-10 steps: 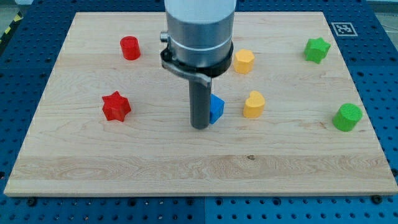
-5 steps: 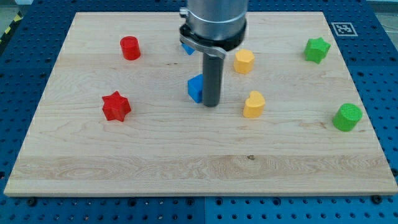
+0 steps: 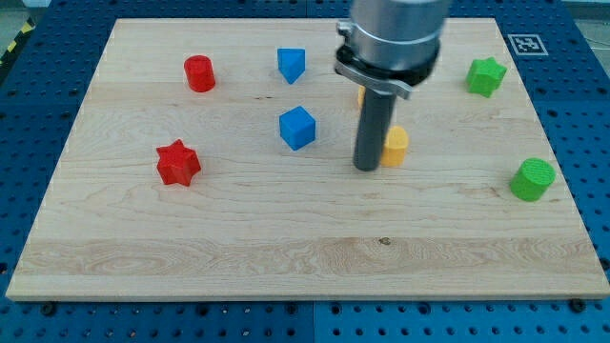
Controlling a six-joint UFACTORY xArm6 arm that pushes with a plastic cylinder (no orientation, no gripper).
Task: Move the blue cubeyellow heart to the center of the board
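The blue cube (image 3: pixel 297 128) sits near the board's middle, a little left of centre. The yellow heart (image 3: pixel 395 146) lies to its right and is partly hidden behind my rod. My tip (image 3: pixel 367 168) rests on the board right beside the yellow heart's left side, well to the right of the blue cube. Whether the tip touches the heart I cannot tell.
A second blue block (image 3: pixel 292 65) lies toward the view's top. A red cylinder (image 3: pixel 199 73) and a red star (image 3: pixel 177 163) are on the left. A green star (image 3: pixel 485 75) and a green cylinder (image 3: pixel 532 179) are on the right. Another yellow block is mostly hidden behind the arm.
My tip has moved from the blue cube's left side across to its right and on to the yellow heart. The blue cube has shifted left and slightly toward the view's top.
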